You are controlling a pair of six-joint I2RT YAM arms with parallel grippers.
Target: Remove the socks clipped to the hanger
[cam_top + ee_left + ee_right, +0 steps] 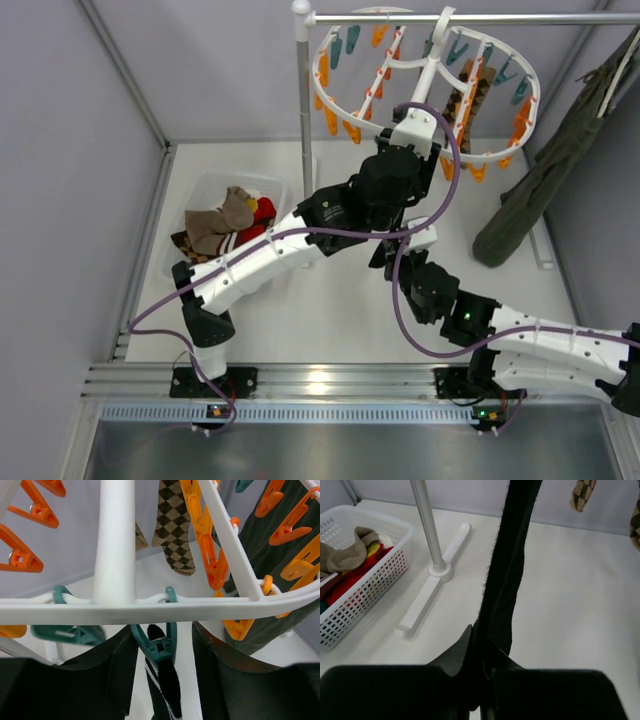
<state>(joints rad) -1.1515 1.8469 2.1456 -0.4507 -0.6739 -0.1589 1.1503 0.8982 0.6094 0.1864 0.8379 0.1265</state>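
Observation:
The white hanger (430,70) hangs from the rail, ringed with orange and teal clips. In the left wrist view a teal clip (159,647) under the hanger bar (150,607) grips a black sock with white stripes (167,685). My left gripper (161,645) is open, one finger on each side of that clip; it reaches up to the hanger (415,135). My right gripper (479,655) is shut on the same black sock (507,575) lower down, and the sock stretches upward. A brown argyle sock (175,530) still hangs clipped at the far side (468,95).
A white basket (205,185) at the left holds loose socks (225,225); it also shows in the right wrist view (375,575). The grey pole (303,110) stands on a white foot (432,592). An olive garment (550,170) hangs at the right.

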